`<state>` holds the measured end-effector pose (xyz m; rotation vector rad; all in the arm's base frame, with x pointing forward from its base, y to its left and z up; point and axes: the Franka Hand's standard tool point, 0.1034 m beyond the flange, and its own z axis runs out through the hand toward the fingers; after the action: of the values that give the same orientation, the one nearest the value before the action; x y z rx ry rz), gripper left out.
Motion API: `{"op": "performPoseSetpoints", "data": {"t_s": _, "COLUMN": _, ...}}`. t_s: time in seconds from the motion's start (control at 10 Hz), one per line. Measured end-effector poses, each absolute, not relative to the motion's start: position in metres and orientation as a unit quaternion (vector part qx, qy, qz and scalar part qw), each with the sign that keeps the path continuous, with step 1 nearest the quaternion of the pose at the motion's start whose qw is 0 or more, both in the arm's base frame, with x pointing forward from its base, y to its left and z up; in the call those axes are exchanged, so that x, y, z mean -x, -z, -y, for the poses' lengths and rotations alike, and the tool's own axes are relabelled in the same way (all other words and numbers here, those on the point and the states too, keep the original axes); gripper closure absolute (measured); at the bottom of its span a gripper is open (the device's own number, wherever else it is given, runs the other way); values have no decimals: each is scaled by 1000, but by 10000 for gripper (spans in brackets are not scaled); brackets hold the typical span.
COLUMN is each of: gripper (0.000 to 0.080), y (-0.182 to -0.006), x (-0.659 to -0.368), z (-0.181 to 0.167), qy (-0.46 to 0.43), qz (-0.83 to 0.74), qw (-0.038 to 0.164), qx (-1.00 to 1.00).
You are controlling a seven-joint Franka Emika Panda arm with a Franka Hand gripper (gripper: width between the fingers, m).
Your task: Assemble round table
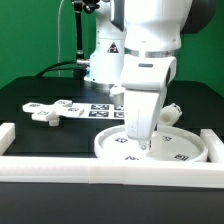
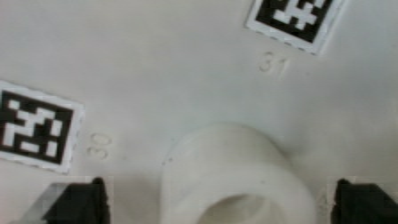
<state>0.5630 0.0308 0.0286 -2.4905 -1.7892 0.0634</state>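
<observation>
The large rimmed round disc point(image 1: 175, 150) lies flat at the front of the table, against the front rail. My gripper point(image 1: 143, 142) points straight down over its middle, fingertips close to the surface. In the wrist view the disc face point(image 2: 160, 60) fills the picture with two square tags. A raised white hollow hub point(image 2: 228, 165) sits between my dark fingers point(image 2: 75, 202), with a gap on each side; the gripper point(image 2: 221, 202) is open. The cross-shaped foot piece point(image 1: 45, 111) lies at the exterior view's left. A short white rounded part, seemingly the leg point(image 1: 172, 113), shows behind the arm.
White border rails run along the front point(image 1: 60, 165) and both sides point(image 1: 5, 135). The marker board point(image 1: 100, 108) lies flat behind the disc, near the robot's base. The table top is black.
</observation>
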Motion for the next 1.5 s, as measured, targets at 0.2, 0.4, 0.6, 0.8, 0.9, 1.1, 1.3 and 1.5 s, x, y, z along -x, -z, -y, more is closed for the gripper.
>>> {"op": "performPoseSetpoints", "data": {"t_s": 0.2, "gripper": 153, "y": -46, "x": -553, "z": -29, "qy": -20, "qz": 569, "qw": 31, "qx": 822}}
{"op": "performPoseSetpoints", "data": {"t_s": 0.4, "gripper": 151, "y": -62, "x": -536, "z": -29, "qy": -16, "qz": 523, "qw": 22, "qx": 852}}
{"op": "performPoseSetpoints", "data": {"t_s": 0.6, "gripper": 151, "y": -63, "x": -514, "z": -38, "qy": -16, "qz": 465, "qw": 18, "qx": 885}}
{"op": "performPoseSetpoints", "data": {"t_s": 0.8, "gripper": 151, "y": -61, "x": -509, "z": -39, "qy": -8, "qz": 462, "qw": 16, "qx": 887}}
{"op": "performPoseSetpoints", "data": {"t_s": 0.9, "gripper": 151, "y": -61, "x": -509, "z": -39, "qy": -9, "qz": 455, "qw": 16, "qx": 890}}
{"op": "performPoseSetpoints", "data": {"t_s": 1.1, "gripper": 151, "y": -60, "x": -509, "z": -39, "qy": -9, "qz": 436, "qw": 16, "qx": 900}}
{"op": "performPoseSetpoints", "data": {"t_s": 1.3, "gripper": 151, "y": -60, "x": -508, "z": -39, "qy": -6, "qz": 361, "qw": 18, "qx": 932}}
{"op": "performPoseSetpoints", "data": {"t_s": 1.5, "gripper": 151, "y": -59, "x": -493, "z": -34, "qy": 5, "qz": 201, "qw": 26, "qx": 979}}
